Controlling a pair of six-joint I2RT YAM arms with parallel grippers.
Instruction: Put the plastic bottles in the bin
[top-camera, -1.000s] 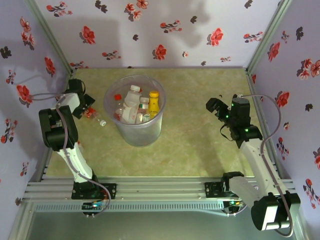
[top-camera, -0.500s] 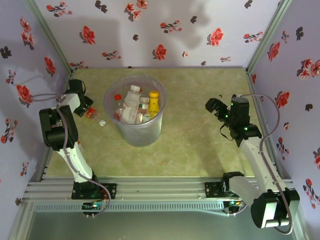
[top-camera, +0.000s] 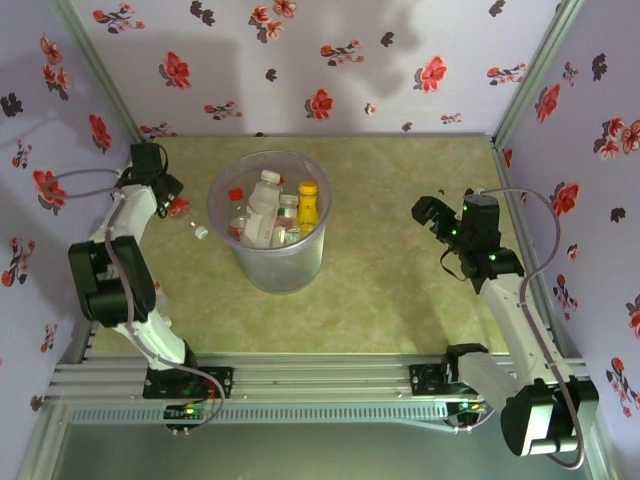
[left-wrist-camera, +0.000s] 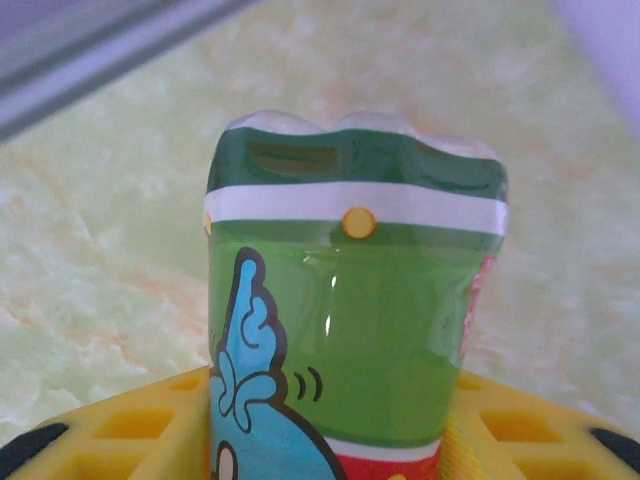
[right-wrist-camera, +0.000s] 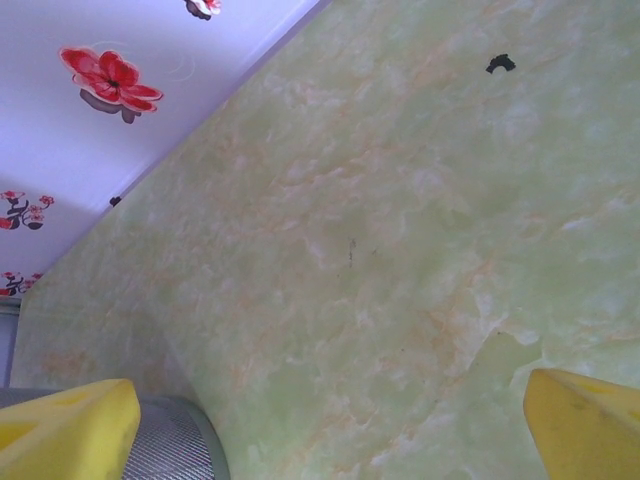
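Arm poses, referenced to the bin (top-camera: 280, 268).
Detail: left arm stretched to the bin's left, left gripper (top-camera: 163, 196) low over the surface, jaws closed against a bottle (left-wrist-camera: 340, 330); right arm bent, right gripper (top-camera: 428, 212) well right of the bin, jaws wide apart.

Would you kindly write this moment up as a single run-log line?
left hand: shut on green-label bottle, left of bin | right hand: open, empty | bin: several bottles inside
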